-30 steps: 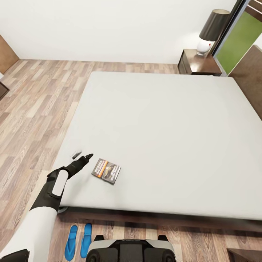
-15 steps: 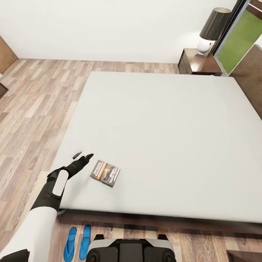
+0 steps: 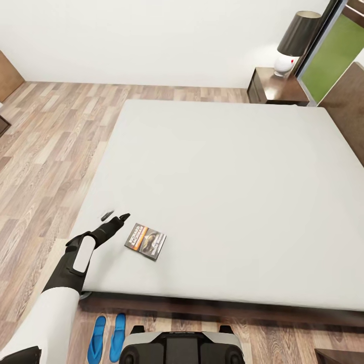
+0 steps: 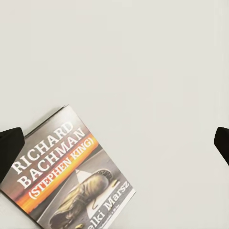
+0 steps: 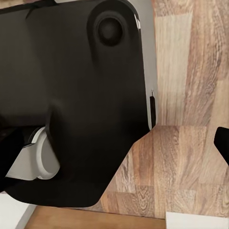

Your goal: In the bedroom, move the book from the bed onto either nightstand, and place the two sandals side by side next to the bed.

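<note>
On the bed [image 3: 227, 192], near its foot edge at about 7 o'clock in my head view, the book [image 3: 146, 241] lies flat, cover up. My left gripper [image 3: 115, 217] hangs just beside it at its 10 o'clock, jaws spread wide, not touching it. Both sandals [image 3: 107, 337] sit side by side on the floor [image 3: 45, 151] below the foot. At 1 o'clock stands the nightstand [image 3: 275, 87] with a lamp [image 3: 294, 43]. My right gripper [image 5: 114, 152] points at the robot base [image 5: 76, 95], jaws apart.
</note>
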Controlling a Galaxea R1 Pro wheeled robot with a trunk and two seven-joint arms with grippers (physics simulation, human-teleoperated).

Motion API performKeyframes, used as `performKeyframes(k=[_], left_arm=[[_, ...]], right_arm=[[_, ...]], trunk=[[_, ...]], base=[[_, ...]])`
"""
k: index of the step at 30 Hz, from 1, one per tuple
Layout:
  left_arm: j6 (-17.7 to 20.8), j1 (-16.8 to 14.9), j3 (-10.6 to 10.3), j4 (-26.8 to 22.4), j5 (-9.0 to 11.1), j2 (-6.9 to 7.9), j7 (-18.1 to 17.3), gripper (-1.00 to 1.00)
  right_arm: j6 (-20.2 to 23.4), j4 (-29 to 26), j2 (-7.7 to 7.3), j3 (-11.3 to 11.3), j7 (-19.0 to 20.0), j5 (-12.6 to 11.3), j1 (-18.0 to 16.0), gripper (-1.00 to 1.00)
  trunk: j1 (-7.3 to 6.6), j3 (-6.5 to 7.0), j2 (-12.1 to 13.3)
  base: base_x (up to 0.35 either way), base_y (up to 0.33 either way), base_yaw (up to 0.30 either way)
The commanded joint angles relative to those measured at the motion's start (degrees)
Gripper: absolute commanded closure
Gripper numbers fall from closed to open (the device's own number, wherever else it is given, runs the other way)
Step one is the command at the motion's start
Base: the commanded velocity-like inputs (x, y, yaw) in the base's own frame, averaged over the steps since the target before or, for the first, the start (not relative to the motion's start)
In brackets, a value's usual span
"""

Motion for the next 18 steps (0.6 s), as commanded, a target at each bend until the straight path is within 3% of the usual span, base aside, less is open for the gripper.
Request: performKeyframes(k=[1,7,18], left_arm=[[0.4,0.0,0.2,0.0,0.2,0.0,-0.2,-1.0],[0.3,0.0,0.3,0.0,0.1,0.12,-0.1,-1.0],[0.3,0.0,0.3,0.0,0.1,0.13,-0.1,-1.0]], right_arm=[[-0.4,0.2,-0.06,-0.5,0.0,0.5,-0.1,-1.0],[-0.4,0.2,-0.07,-0.5,0.0,0.5,-0.1,-1.0],[-0.4,0.2,-0.09,-0.5,0.0,0.5,-0.1,-1.0]], trunk=[[0.03,-0.07,-0.1],[0.91,-0.79,-1.7],[1.13,-0.97,-2.1]], base=[[0.0,0.0,0.0],[0.0,0.0,0.0],[0.0,0.0,0.0]])
